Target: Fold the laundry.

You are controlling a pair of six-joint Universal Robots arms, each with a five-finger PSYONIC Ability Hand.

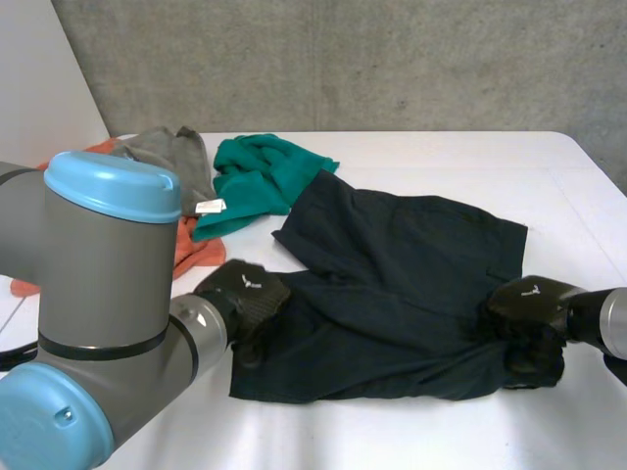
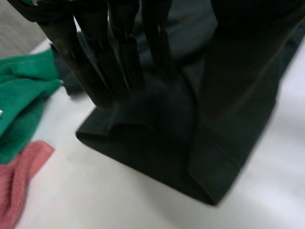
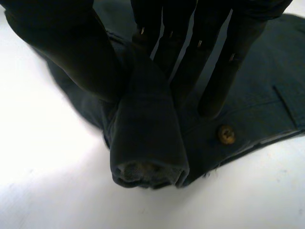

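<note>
Between the two hands, on the white table (image 1: 441,147), we list one pair of dark shorts (image 1: 402,284), spread mostly flat but creased, with one corner lying askew on the far side of the left hand (image 1: 245,294). That hand sits at the hem end of the near edge. In its wrist view, its fingers (image 2: 95,71) come down onto the cloth, which humps up against them toward the thumb. We read this as a pinch on the shorts, though the contact is dark and hard to make out. The right hand (image 1: 529,313) sits at the opposite end of the same near edge. There, a rolled tuck of the waistband is plainly clamped between its thumb and its fingers (image 3: 209,71), with a brass-coloured button (image 3: 225,134) just beside the fingertips. Beyond the left hand, well apart from the right, we enter three further items in a loose heap: a green garment (image 1: 260,181) with a white tag (image 1: 209,207), a grey garment (image 1: 167,152) and an orange cloth (image 1: 196,250), all crumpled and none folded. Status, in our judgement: early. The first piece is gripped at both ends of one edge ready for a fold, but no finished fold is visible, and the heap is untouched.
</note>
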